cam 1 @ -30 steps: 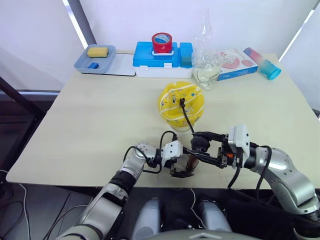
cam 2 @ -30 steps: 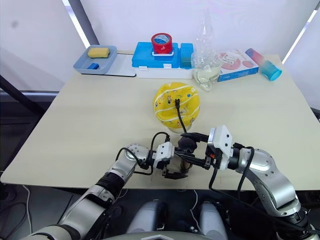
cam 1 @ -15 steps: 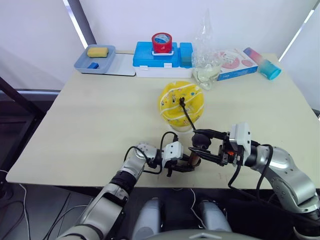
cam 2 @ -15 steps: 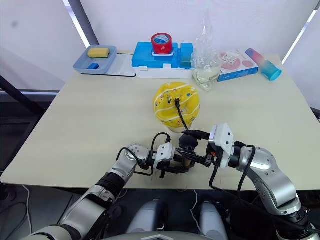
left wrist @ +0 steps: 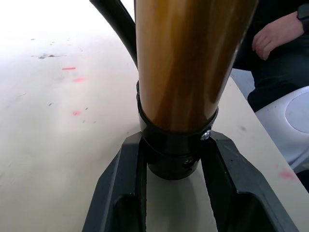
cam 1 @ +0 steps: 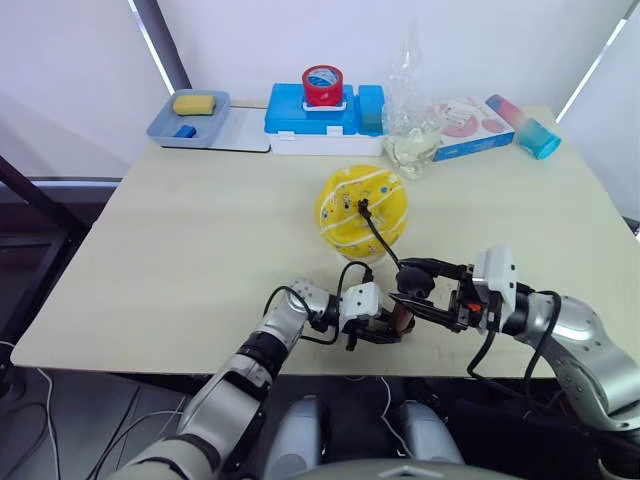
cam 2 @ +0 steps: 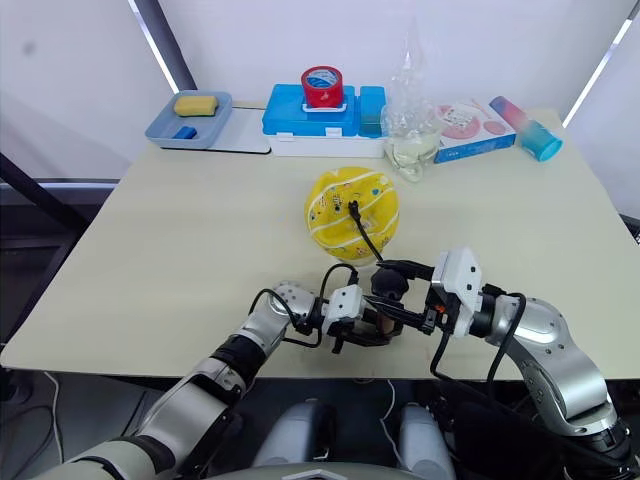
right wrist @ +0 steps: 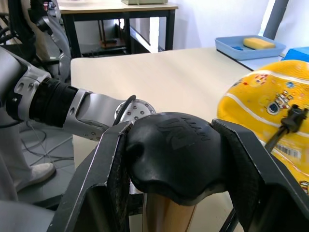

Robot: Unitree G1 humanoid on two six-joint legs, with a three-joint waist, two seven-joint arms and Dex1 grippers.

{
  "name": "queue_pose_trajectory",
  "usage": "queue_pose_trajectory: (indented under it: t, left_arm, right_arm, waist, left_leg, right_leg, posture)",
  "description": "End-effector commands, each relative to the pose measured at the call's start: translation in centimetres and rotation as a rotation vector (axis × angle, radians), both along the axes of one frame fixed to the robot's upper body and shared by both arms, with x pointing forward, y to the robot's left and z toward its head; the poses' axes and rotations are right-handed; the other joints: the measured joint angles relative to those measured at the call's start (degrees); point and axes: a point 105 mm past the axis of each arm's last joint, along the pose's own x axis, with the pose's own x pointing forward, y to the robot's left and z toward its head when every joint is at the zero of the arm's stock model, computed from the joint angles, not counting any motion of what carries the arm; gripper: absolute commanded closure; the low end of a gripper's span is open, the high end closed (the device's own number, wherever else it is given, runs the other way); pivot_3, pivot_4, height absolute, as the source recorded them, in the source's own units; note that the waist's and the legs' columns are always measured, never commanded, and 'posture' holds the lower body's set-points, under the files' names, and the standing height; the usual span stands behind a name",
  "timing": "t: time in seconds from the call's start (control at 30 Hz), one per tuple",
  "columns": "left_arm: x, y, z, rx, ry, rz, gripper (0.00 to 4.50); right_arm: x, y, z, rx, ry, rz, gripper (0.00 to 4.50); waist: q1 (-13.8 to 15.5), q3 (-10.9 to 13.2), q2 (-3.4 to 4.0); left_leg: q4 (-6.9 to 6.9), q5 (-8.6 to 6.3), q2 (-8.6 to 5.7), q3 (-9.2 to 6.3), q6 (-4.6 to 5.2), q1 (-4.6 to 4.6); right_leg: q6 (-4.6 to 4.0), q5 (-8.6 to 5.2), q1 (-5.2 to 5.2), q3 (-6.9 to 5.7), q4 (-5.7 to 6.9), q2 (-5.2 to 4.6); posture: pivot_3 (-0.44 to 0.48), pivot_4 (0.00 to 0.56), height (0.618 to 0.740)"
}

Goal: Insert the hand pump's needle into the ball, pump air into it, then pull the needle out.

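Observation:
The yellow ball (cam 1: 362, 208) sits mid-table, looking round. The needle's black fitting (cam 1: 362, 207) is stuck in its top; the pin itself is hidden inside. A thin black hose (cam 1: 380, 240) runs from there down to the hand pump (cam 1: 402, 316), which stands near the table's front edge. My left gripper (cam 1: 385, 326) is shut on the pump's black bottom cap (left wrist: 176, 154), under the gold tube (left wrist: 186, 63). My right gripper (cam 1: 420, 290) is shut on the black T-handle (right wrist: 174, 147) at the pump's top.
At the back stand a blue tray (cam 1: 165, 128) with a yellow sponge, a blue box (cam 1: 290, 115) topped by a red tape roll, a clear plastic bag (cam 1: 412, 130), a printed carton (cam 1: 470, 128) and a teal-capped tube (cam 1: 535, 135). A person's hand (left wrist: 275, 36) shows beyond the table edge.
My left gripper has gone from open to shut on the pump's bottom cap. Both arms and the pump have shifted slightly right. The ball looks about as round as before.

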Motion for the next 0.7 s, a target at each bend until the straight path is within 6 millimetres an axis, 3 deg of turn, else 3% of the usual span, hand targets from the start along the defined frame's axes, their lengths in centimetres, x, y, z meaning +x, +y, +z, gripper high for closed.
queue_pose_trajectory:
  t: [0.03,0.7]
  left_arm:
    - [-0.5,-0.9,0.0,-0.002,-0.009,-0.044,3.4]
    - [-1.1,-1.2,-2.8,0.077,0.013,-0.025,3.4]
  right_arm:
    - [-0.1,-1.2,1.0,0.007,-0.068,-0.026,2.41]
    - [0.1,-3.6,0.4,0.002,-0.074,-0.123,2.41]
  waist:
    - [0.01,0.0,0.0]
    - [0.17,-0.19,-0.02]
  left_leg:
    - [0.0,0.0,0.0,0.0,0.0,0.0]
    - [0.13,0.0,0.04,-0.02,0.0,0.1]
  right_leg:
    - [0.0,0.0,0.0,0.0,0.0,0.0]
    - [-0.01,0.0,0.19,-0.08,-0.03,-0.04]
  posture:
    - [0.0,0.15,0.737]
    - [0.0,0.15,0.737]
